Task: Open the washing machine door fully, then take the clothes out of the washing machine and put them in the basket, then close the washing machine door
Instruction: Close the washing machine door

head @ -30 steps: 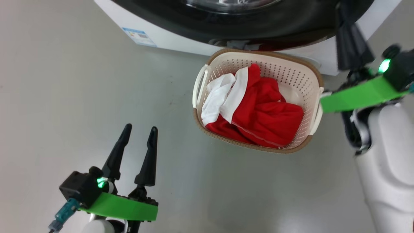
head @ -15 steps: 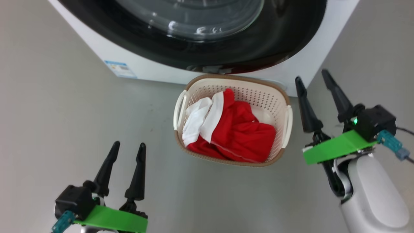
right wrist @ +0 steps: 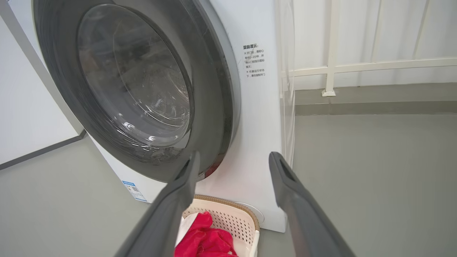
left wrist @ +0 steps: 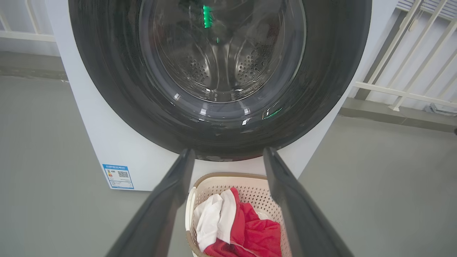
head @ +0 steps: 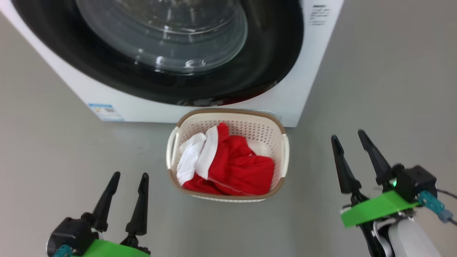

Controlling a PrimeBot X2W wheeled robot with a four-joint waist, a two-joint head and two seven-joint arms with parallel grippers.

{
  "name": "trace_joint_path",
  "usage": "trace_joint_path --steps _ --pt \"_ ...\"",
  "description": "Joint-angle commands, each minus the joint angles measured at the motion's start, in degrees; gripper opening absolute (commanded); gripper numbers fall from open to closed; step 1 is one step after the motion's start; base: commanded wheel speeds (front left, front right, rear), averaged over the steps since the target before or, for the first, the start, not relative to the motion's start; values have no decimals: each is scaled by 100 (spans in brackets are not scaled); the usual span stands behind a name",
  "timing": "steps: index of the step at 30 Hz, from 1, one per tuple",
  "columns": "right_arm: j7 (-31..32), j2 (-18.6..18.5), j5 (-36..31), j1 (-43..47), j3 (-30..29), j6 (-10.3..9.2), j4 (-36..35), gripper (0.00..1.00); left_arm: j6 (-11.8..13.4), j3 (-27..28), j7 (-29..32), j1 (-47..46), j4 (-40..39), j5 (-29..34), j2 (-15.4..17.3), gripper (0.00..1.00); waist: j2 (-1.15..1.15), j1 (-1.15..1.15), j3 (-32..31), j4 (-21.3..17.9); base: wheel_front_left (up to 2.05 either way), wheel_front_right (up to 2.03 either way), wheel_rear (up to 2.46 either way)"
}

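Before the washer (head: 311, 64), clothes (head: 239, 171) are lying in the basket (head: 282, 150), the door (head: 271, 64) is looking shut, left claw (head: 130, 174) and right claw (head: 347, 135) are hanging wide, empty: nothing seemingly remaining.

Grey floor (head: 385, 89) under basket (head: 250, 129), washing machine (head: 310, 71)

A smooth grey floor (head: 375, 71) is seen spreading all around. White railing bars (right wrist: 332, 50) are set on a low grey kerb (right wrist: 375, 100) behind, and a white wall (right wrist: 21, 117) is edged by a dark skirting strip (right wrist: 39, 151).
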Motion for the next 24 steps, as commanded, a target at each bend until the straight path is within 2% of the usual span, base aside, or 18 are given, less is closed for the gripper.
trace_joint_path --steps 1,24 --pt "-29 32 62 64 118 -6 -163 100 -32 217 -70 50 -129 7 144 100 0 0 -174 -174 0 0 0" --pt "-29 33 52 1221 -220 -6 -243 100 -32 617 -70 665 -224 65 295 100 0 0 -757 -864 0 0 0"
